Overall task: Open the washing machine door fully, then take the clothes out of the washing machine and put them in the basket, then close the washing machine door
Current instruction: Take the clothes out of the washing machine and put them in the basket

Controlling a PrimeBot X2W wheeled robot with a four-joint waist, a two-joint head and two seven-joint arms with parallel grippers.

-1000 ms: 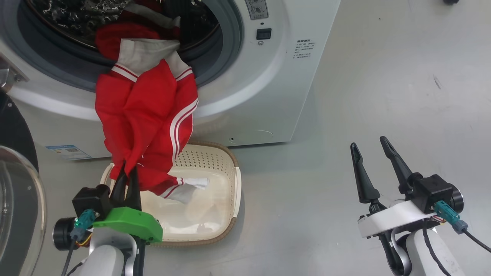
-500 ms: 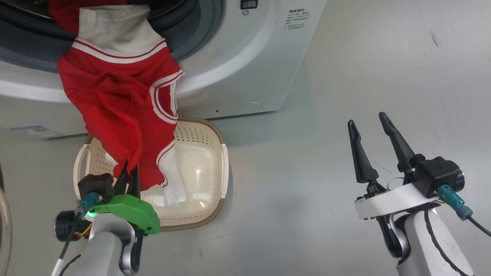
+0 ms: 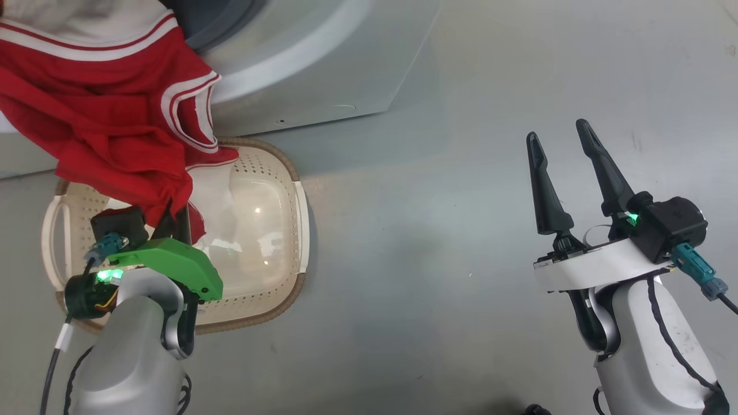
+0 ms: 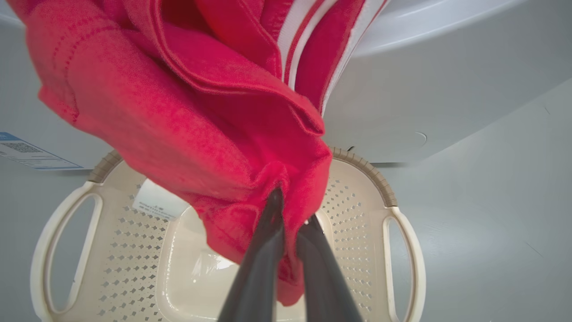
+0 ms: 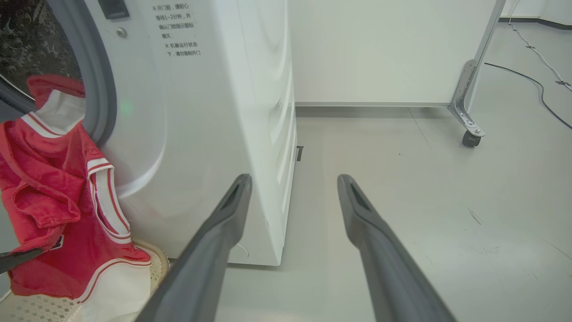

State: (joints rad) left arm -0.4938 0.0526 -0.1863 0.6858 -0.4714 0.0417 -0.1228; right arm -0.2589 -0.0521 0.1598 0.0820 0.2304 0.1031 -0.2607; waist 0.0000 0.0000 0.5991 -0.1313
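Seemingly soft, light and floppy, the red garment (image 3: 104, 121) drapes from the left hand (image 4: 292, 205), pinched tight on a bunched fold, while the right hand (image 3: 556, 131) gapes empty.

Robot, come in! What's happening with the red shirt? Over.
Left hand shut on red jersey; right hand open, empty. Jersey drapes from washing machine opening down into basket. Top end not yet out.

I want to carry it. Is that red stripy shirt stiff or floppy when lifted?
Probably floppy: the red fabric garment with white stripes sags in folds from the left gripper. Likely light: a small pinch holds it. It may drag, draping from the white washing machine.
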